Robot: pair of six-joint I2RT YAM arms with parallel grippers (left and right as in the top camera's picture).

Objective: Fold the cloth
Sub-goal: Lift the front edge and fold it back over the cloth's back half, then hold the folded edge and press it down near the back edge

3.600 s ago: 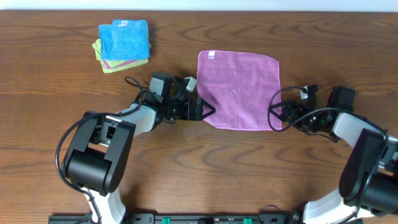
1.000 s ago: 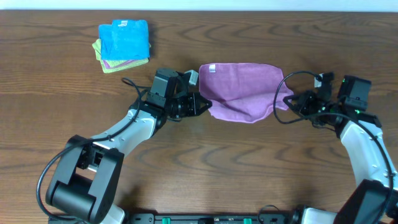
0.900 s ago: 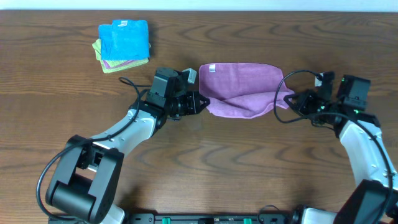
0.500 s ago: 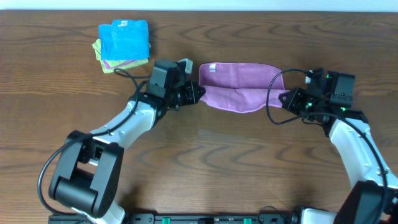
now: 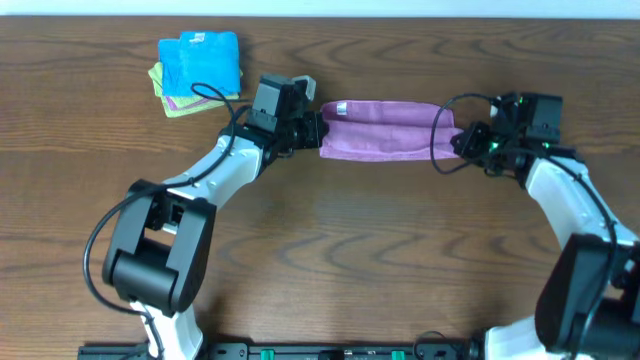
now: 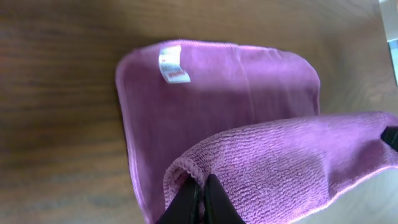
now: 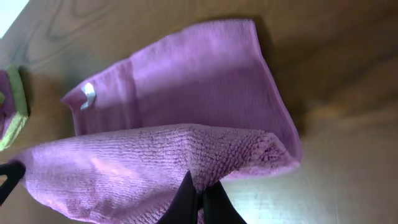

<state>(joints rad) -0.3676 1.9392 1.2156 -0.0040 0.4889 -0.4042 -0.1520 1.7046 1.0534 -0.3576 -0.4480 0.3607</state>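
Observation:
The purple cloth [image 5: 385, 128] lies at the far middle of the table, its near half lifted and carried over the far half, so it shows as a narrow band. A small white tag [image 6: 173, 64] marks its far left corner. My left gripper [image 5: 320, 135] is shut on the cloth's [image 6: 249, 130] near left corner. At the other end my right gripper [image 5: 456, 142] is shut on the near right corner of the cloth [image 7: 186, 93]. In both wrist views the raised layer hangs above the flat layer on the wood.
A stack of folded cloths, bright blue [image 5: 201, 62] on top with yellow-green and purple edges under it, sits at the far left. The same stack's green edge [image 7: 15, 102] shows at the left of the right wrist view. The table's far edge runs well beyond the cloth.
Both grippers have carried the cloth's near edge away from me, over the far half. The visible cloth has narrowed from a half-open fold to a thin band.

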